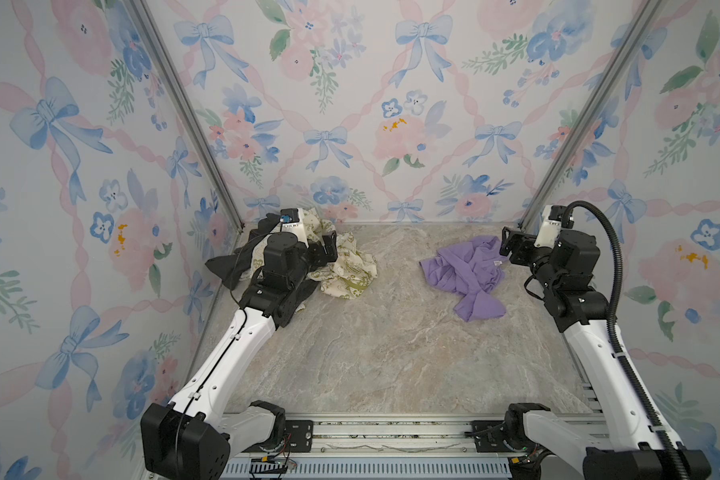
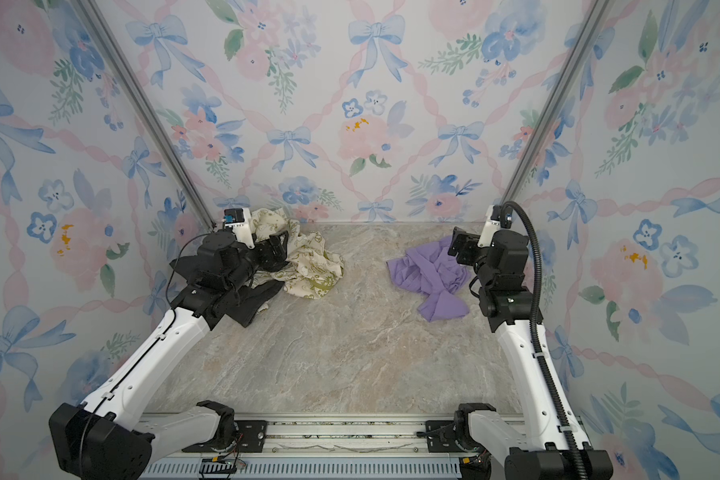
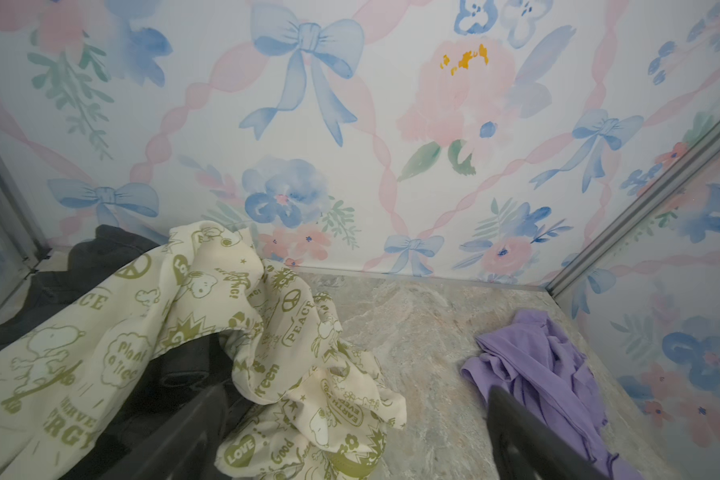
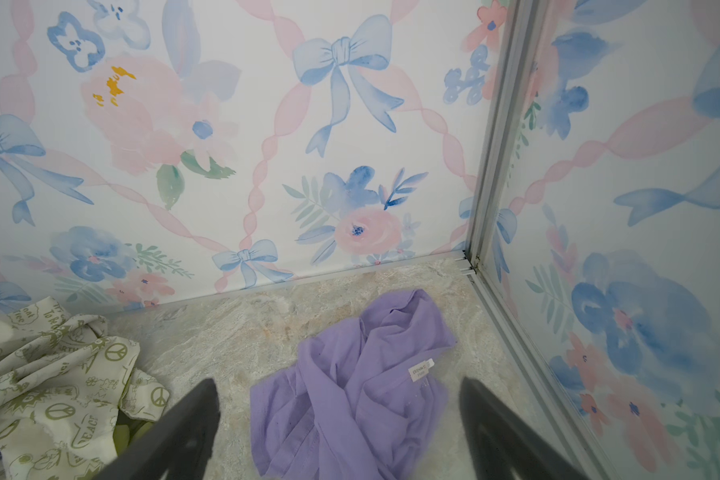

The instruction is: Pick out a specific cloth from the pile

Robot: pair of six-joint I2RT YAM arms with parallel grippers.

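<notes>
1. Nearest, an aluminium rail (image 1: 391,432) runs across the front edge and carries the bases of both arms. The left arm (image 1: 225,361) and the right arm (image 1: 599,365) reach away from it along the two sides.
2. Beyond the rail, the marble-patterned tabletop (image 1: 391,353) lies bare across its front and middle.
3. Further in, on the right in both top views, the lilac cloth (image 1: 462,274) lies crumpled on the tabletop by itself, well apart from the pile. One flap trails toward the front, and its small white label (image 4: 420,368) faces up.
4. The right gripper (image 4: 339,382) hangs over the far right part of the lilac cloth with its jaws spread wide and nothing clamped between them. The right wrist view shows the garment lying on the table between the two dark fingers (image 4: 184,424). The fingertips are well above the fabric, not touching it.
5. On the left, the pile (image 2: 304,266) sits toward the far left corner. The cream cloth (image 3: 100,332), printed with olive-green peace signs and cartoon figures, lies on top and spreads to the right. The dark grey-black cloth (image 2: 248,305) lies underneath and spills toward the front beneath the left arm.
6. The left gripper (image 1: 325,251) is well above the pile with its jaws wide apart, gripping nothing. Cream fabric bunches below one of its fingers.
7. Farthest, wallpaper (image 1: 350,124) with blue bows and pink flowers covers the back wall.
</notes>
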